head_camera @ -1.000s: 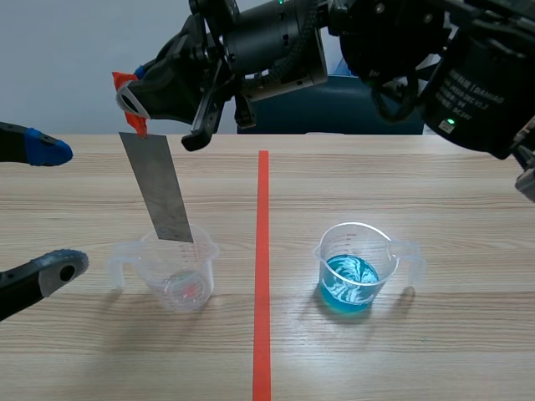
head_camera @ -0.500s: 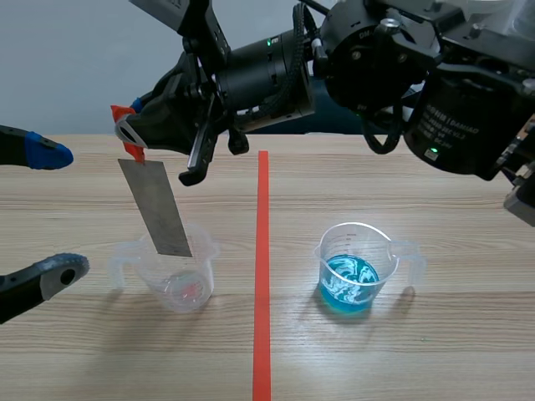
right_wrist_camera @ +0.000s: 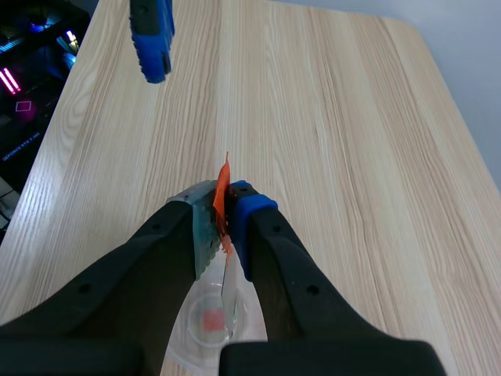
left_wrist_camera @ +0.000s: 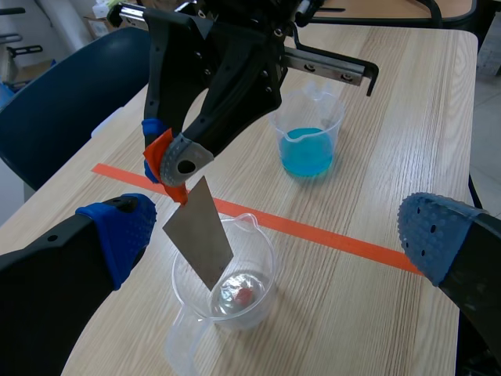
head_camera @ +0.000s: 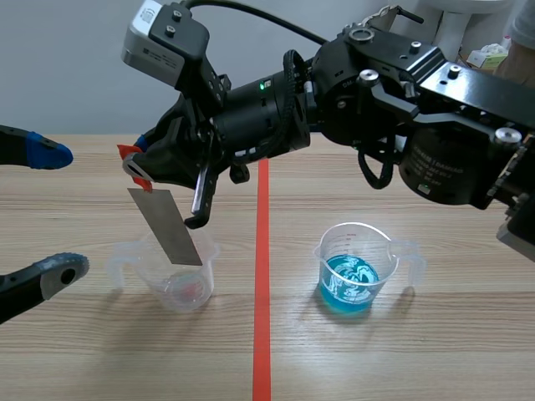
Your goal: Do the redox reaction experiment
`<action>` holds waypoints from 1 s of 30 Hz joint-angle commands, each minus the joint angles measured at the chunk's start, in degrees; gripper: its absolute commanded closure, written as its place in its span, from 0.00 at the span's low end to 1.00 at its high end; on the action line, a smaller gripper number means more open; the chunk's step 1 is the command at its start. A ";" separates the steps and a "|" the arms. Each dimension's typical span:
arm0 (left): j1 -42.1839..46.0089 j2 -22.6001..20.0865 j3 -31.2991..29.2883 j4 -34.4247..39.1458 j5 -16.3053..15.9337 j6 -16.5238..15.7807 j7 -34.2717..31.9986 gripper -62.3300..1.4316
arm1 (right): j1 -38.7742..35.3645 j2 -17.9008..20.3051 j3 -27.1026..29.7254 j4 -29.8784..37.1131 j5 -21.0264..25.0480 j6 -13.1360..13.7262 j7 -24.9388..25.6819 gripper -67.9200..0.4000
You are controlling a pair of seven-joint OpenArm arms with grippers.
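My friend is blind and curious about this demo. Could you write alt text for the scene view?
The right arm's fingers pinch a grey metal strip, its lower end inside a clear cup left of a red tape line. A cup of blue liquid stands right of the line; the left arm's fingers are open beside the clear cup.
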 commanded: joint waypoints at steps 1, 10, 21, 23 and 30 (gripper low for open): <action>0.11 0.28 -0.37 0.20 -0.70 -0.09 -0.79 0.00 | 1.31 -0.31 -0.50 0.04 0.07 0.44 1.57 0.98; 0.11 0.28 -0.37 0.20 -0.70 -0.09 -0.79 0.00 | 1.31 -1.07 -2.60 -2.34 -5.42 0.44 4.57 0.98; 0.11 0.28 -0.37 0.20 -0.70 -0.07 -0.79 0.00 | 1.31 -2.38 -2.60 -5.05 -9.46 0.44 6.23 0.98; 0.11 0.28 -0.37 0.20 -0.70 -0.07 -0.79 0.00 | 1.31 -2.51 -2.60 -5.05 -9.49 0.44 6.32 0.98; 0.11 0.28 -0.37 0.20 -0.70 -0.07 -0.79 0.00 | 1.31 -2.73 -2.60 -5.05 -9.62 0.44 6.38 0.78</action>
